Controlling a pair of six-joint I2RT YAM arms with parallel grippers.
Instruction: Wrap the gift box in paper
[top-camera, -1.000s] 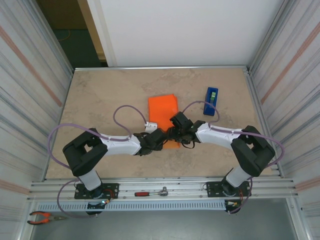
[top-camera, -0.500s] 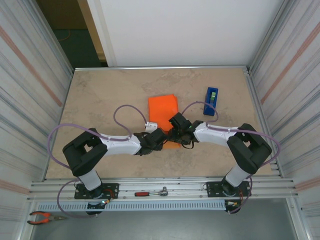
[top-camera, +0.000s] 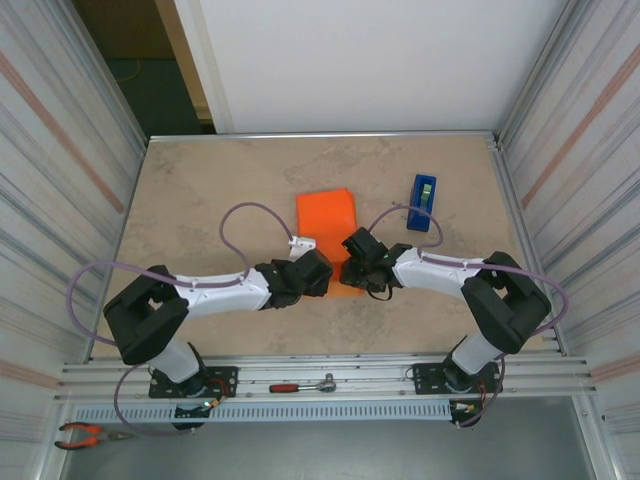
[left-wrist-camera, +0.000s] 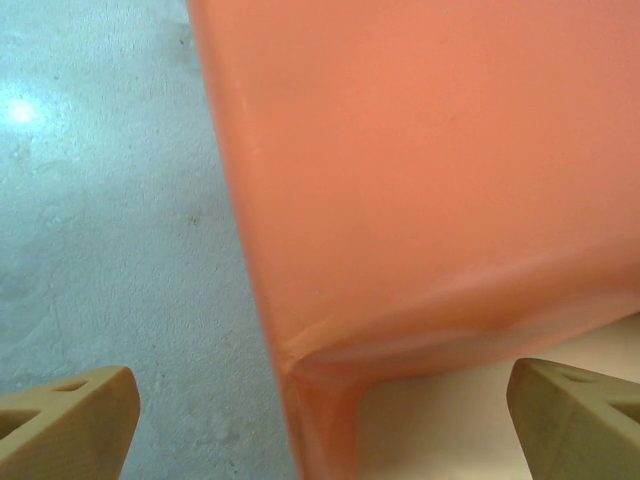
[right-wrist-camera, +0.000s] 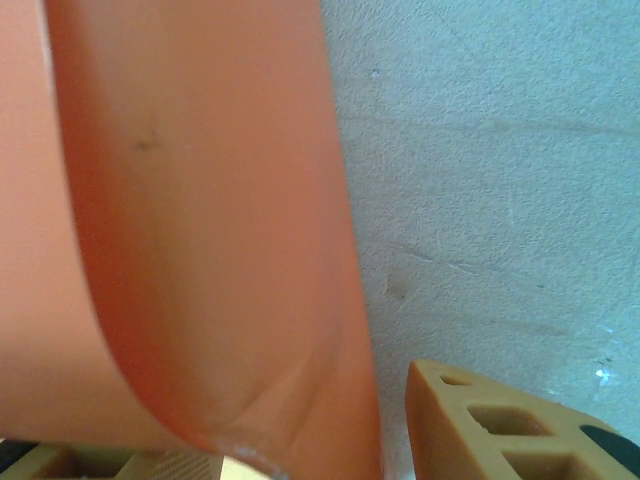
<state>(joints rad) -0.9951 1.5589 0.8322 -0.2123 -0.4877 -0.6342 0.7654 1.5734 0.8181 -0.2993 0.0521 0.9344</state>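
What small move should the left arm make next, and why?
Probably advance the left gripper over the creased near edge of the paper: its jaws stand wide open, and that edge lies just ahead of the fingertips, not yet gripped.

Left arm (top-camera: 225, 290) and right arm (top-camera: 440, 268) angled inward, wrists close; left jaws wide.

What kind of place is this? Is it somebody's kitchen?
Not a kitchen, probably a robot test booth. A left arm and a right arm are bolted at the edge of a table between ribbed metal walls, and a ratchet lies in front.
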